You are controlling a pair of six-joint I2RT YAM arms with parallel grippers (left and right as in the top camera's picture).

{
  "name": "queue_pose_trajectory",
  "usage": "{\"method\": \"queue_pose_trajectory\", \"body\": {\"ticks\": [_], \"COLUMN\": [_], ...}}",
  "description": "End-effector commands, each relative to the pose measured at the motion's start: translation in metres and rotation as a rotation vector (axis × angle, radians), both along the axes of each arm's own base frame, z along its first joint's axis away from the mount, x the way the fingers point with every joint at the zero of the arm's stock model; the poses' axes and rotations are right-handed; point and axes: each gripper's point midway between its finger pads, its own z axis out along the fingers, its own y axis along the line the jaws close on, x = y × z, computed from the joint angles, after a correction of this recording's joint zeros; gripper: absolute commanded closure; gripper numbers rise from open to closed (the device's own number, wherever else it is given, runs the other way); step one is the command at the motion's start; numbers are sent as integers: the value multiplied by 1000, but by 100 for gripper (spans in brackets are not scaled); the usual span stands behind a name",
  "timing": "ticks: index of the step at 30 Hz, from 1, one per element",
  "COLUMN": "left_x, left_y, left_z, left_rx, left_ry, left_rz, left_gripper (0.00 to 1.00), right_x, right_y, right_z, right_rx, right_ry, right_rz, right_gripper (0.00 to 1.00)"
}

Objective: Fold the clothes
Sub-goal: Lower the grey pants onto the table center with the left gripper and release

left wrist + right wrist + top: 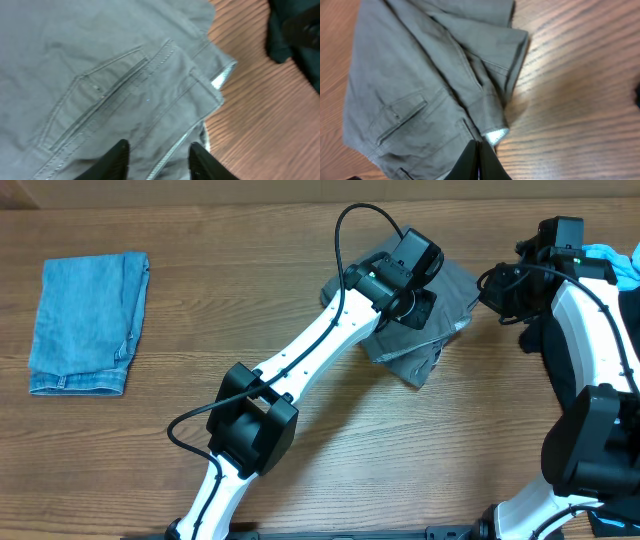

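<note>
The clothes, a pair of grey shorts (450,305), lie folded into a compact bundle on the wooden table, right of centre. My left gripper (418,308) hangs directly over them. In the left wrist view its fingers (118,157) stand apart above the welt pocket and waistband seam of the shorts (100,75), with no cloth pinched between them. My right gripper (484,286) is just off the bundle's right edge. In the right wrist view it (480,159) is shut with nothing in it, its tips over the corner of the shorts (415,85) where a pale lining shows.
A folded blue denim garment (88,320) lies at the far left. A black garment (285,35) lies on the table to the right of the shorts, under the right arm. A light blue item (618,266) sits at the right edge.
</note>
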Motion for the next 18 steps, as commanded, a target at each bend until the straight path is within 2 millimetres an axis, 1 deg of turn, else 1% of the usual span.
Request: {"method": "queue_pose_trajectory", "body": {"ticks": [1,3,4,6,7,9,10,11,12,13,15,16,18], "left_x": [20,21,21,22,22,25,25,23,21,15,6,2,-2], "left_y": [26,41,59,82,92,111,118,125,127,128,128,128,127], "left_z": [14,8,2,-4,-6,-7,-8,-9,-10,-10,-12,-14,-20], "left_rx": [36,65,107,155,162,153,138,111,90,50,9,4,15], "left_ry": [-46,-14,20,57,82,136,172,222,254,316,394,419,440], "left_rz": [72,91,117,158,191,268,297,315,312,300,286,282,279], "left_gripper": [62,60,60,62,61,59,57,56,54,52,49,47,43], "right_x": [5,5,5,5,5,5,7,8,10,13,19,23,30], "right_y": [16,15,15,14,11,7,4,2,1,1,-2,-5,-13], "right_z": [26,26,26,25,24,25,25,26,27,29,31,32,35], "right_rx": [49,44,31,14,5,0,-2,-4,-15,-40,-99,-128,-178], "right_ry": [-105,-108,-114,-119,-116,-119,-126,-132,-148,-174,-219,-235,-261], "right_rz": [116,117,138,160,154,145,141,138,152,191,260,268,266], "right_gripper": [96,96,96,87,80,76,70,53,44,38,30,25,24]}}
